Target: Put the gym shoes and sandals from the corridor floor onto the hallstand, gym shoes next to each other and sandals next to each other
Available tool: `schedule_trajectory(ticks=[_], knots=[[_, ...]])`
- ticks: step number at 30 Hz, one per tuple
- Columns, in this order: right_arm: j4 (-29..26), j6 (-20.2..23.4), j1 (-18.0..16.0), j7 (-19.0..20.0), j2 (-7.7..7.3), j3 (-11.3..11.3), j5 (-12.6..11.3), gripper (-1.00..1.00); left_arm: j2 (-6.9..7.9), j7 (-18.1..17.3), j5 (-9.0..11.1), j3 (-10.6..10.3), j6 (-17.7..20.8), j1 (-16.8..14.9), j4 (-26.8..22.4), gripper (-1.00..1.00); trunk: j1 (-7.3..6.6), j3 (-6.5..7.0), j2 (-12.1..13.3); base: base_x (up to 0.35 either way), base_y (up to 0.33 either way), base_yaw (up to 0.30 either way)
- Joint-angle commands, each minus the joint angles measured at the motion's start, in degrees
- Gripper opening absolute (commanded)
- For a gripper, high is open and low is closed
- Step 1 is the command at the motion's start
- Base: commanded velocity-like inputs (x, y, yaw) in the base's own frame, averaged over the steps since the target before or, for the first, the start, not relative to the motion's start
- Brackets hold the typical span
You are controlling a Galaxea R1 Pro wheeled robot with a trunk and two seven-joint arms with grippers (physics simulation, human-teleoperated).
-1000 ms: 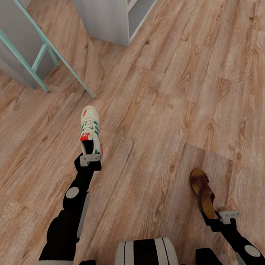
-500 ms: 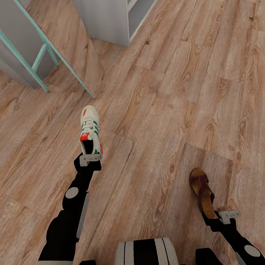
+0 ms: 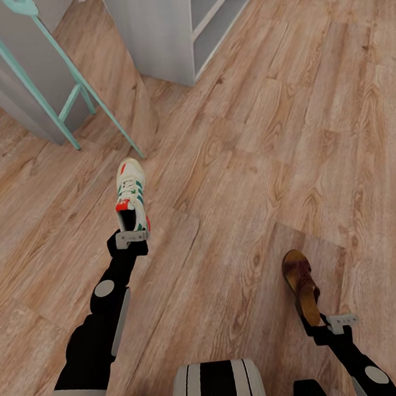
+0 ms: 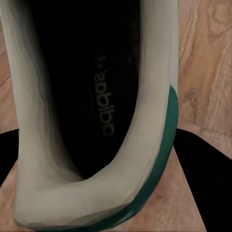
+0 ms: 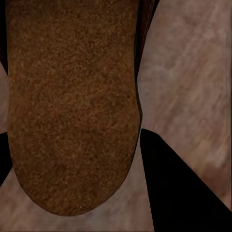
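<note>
Even, bright, diffuse light covers the corridor floor (image 3: 248, 156), with no glare. A darker wood tone marks the planks around the sandal (image 3: 301, 286). Both wrist views are soft and blurred at close range; the gym shoe's (image 4: 96, 111) interior reads nearly black.

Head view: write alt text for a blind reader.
The left hand holds a gym shoe by its heel and the right hand holds a sandal, above the corridor floor. The hallstand stands ahead.
</note>
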Motion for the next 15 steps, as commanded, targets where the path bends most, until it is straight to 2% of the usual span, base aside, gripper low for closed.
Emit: schedule_trajectory(ticks=[1,5,9,10,15], knots=[[0.04,-0.21,-0.02,0.55,0.05,-0.34,0.1,-1.0,0.06,0.16,-0.58,0.0,0.32,-0.01,-0.07,-1.0,-0.03,0.2,0.01,0.0,0.0,0.0],[-0.17,-0.57,-0.02,0.53,0.25,-0.35,0.03,-1.0,1.54,0.15,-0.58,2.59,0.78,0.3,0.01,-1.0,-0.13,1.09,0.06,0.0,0.0,0.0],[-0.3,-1.37,-0.02,0.51,0.26,-0.41,0.07,-1.0,1.66,0.18,-0.57,2.85,2.1,0.66,0.02,-1.0,-0.24,1.97,0.11,0.0,0.0,0.0],[-0.26,-2.62,0.02,0.5,0.21,-0.43,0.07,-1.0,1.68,0.24,-0.58,2.86,2.59,1.57,0.02,-1.0,-0.26,2.26,0.13,0.0,0.0,-0.118],[-0.15,-3.08,0.06,0.46,-0.04,-0.63,0.18,-1.0,1.68,0.3,-0.5,3.11,2.69,3.39,0.38,-1.0,-0.39,3.79,0.19,0.0,0.0,-0.132]])
